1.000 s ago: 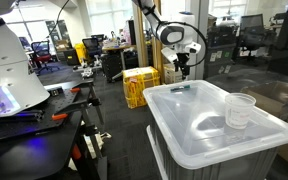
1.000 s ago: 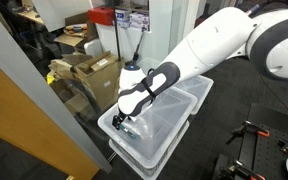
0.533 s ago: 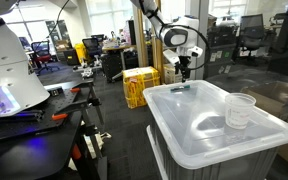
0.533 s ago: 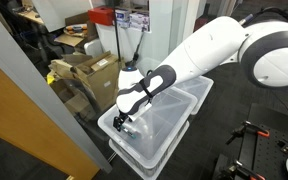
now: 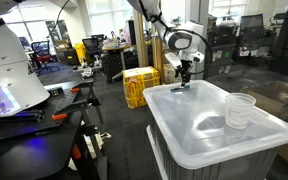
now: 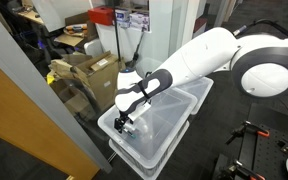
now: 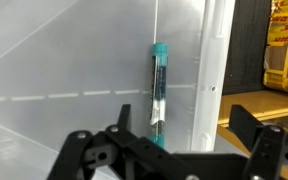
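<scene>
My black metal fingers (image 7: 94, 150) stand spread wide with nothing between them. My gripper (image 7: 179, 142) hangs just above a slim pen with a clear barrel and a teal cap (image 7: 158, 90), not touching it. In the wrist view the pen lies flat and straight in the gap between my fingers, its teal cap pointing away from me. It rests on the smooth, milky-white plastic lid of a storage bin (image 7: 64, 60), just left of a raised ridge that runs along the lid's edge. In an exterior view my gripper (image 5: 186, 75) points down over the far end of the lid (image 5: 199, 125), where the pen (image 5: 179, 88) shows as a short dark-and-teal sliver. Well apart from it, at the near right of the lid, a clear ribbed plastic cup (image 5: 240, 110) stands upright. From the opposite side, my gripper (image 6: 121, 123) hovers over a corner of the translucent rectangular bin (image 6: 174, 125), which is stacked on a second one like it. Beyond the bin a yellow cardboard box (image 5: 139, 85) sits on the dark floor. To the left is a black workbench (image 5: 34, 120) with tools on it, and brown cardboard boxes (image 6: 89, 75) are piled behind a glass partition in an open lab room.
</scene>
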`<state>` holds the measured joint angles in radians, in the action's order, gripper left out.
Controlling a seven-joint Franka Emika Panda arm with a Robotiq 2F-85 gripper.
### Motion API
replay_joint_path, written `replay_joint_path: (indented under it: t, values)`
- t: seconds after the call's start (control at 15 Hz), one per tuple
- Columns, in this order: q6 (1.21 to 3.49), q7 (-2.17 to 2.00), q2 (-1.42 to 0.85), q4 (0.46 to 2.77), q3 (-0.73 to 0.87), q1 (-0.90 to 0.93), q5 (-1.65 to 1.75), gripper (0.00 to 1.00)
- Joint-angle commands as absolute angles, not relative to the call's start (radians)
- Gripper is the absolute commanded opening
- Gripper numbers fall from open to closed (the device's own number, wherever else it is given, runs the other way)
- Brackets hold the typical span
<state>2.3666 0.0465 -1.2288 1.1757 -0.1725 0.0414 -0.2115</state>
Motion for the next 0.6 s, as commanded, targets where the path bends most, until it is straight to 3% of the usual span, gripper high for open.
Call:
replay_joint_path:
  t: [0.0,0.53]
  values:
    - [2.289,-0.015,-1.285,1.069,-0.152,0.067,-0.198,1.0]
    - [2.275,-0.176,-1.36,0.962,-0.076,0.142,-0.167,1.0]
